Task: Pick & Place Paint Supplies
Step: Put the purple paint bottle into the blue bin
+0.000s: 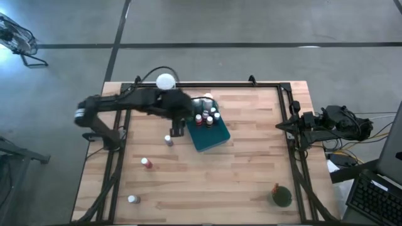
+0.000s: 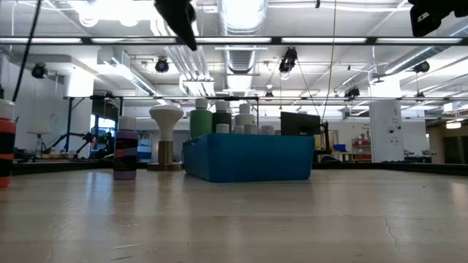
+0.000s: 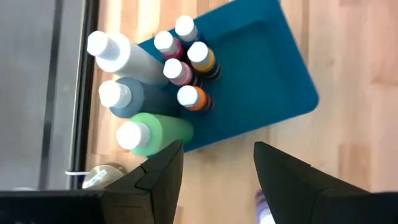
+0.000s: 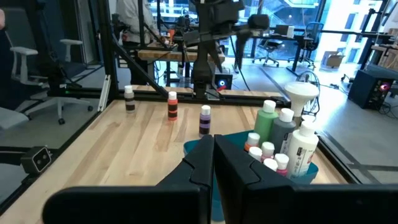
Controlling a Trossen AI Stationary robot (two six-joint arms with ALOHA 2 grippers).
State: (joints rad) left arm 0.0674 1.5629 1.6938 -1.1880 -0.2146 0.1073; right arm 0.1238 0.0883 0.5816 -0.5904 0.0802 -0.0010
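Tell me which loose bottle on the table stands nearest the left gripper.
The purple bottle, standing just beside the teal tray and below the left gripper; the red and white bottles stand farther off.

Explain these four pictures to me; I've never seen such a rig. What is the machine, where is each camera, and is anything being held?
It is a two-armed robot at a wooden table. One camera looks down from above, one sits at table level, one rides on each wrist. The left gripper hangs open and empty above the teal rectangular tray, which holds white-capped paint bottles. Loose on the wood stand a purple bottle, a red one, a white-capped one and a round green object. The right gripper waits shut at the table's edge.
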